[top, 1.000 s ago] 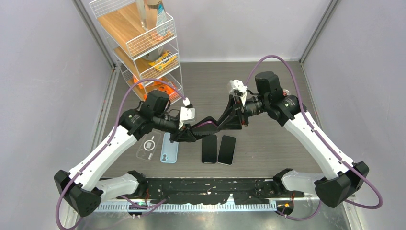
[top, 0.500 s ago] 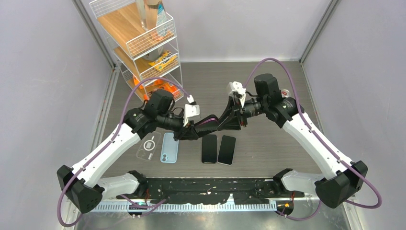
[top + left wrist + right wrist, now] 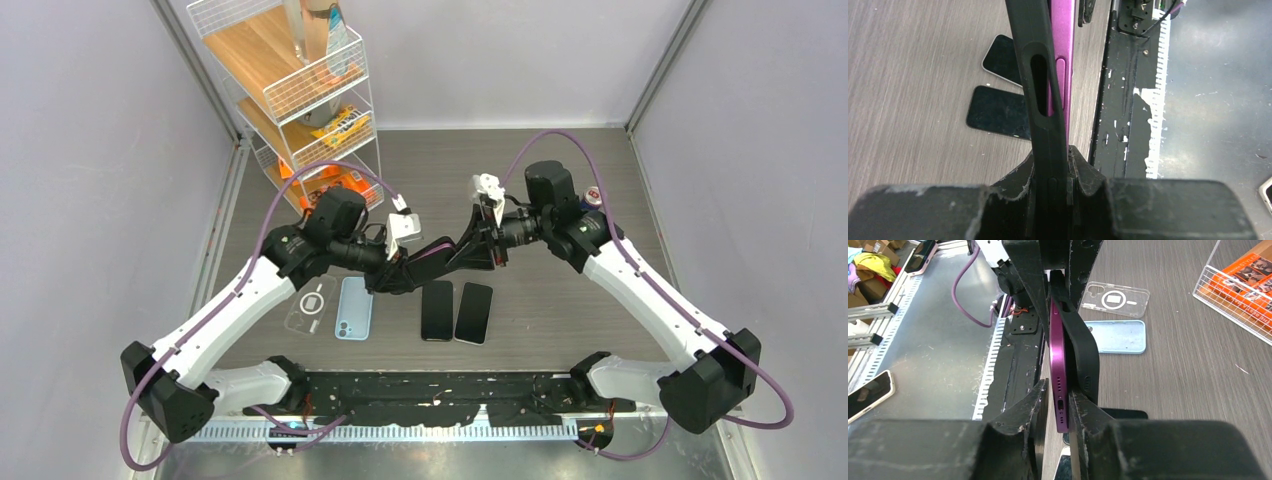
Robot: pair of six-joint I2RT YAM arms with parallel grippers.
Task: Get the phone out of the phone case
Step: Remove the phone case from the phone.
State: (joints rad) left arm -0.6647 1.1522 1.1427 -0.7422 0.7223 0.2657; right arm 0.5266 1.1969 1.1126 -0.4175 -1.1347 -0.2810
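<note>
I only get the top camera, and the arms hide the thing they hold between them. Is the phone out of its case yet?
Observer: Partly. In the right wrist view the bottom end of the purple phone is out of the black case, which bows away from it.
Operator: Who holds what?
Observer: The right gripper pinches the phone's bottom end, where its port shows.
Operator: And the other one?
Observer: The left gripper is clamped on the case's edge, just below a long slot in its side.
</note>
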